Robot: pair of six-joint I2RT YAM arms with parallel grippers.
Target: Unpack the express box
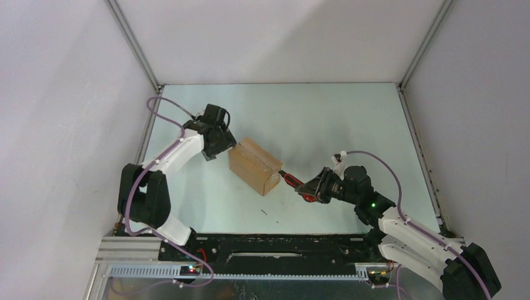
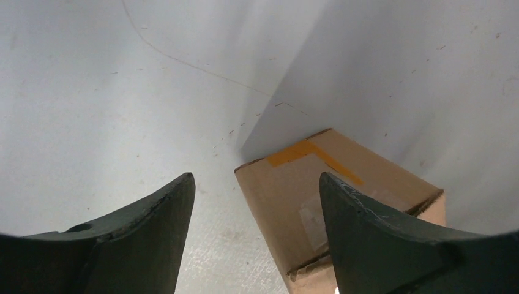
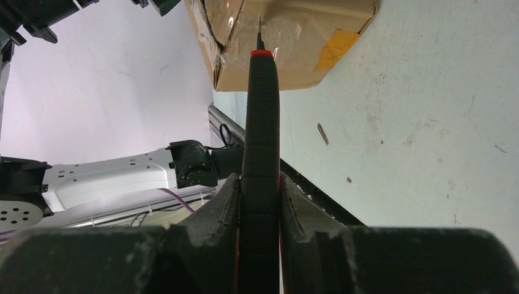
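The box (image 1: pixel 254 165) is a small, plain brown cardboard carton, rectangular, resting flat on the table (image 1: pixel 350 125) with its flaps down and the top closed. It lies a little left of the middle, about halfway between the far and near edges, and is turned askew to them, its long side running from far left to near right. From the left wrist, the box (image 2: pixel 306 184) shows a strip of orange-yellow tape across one top corner, clear tape along the top, and thin dark gaps at two top edges. From the right wrist, the box (image 3: pixel 294 37) shows wrinkled glossy tape and a yellow patch at a lower corner.
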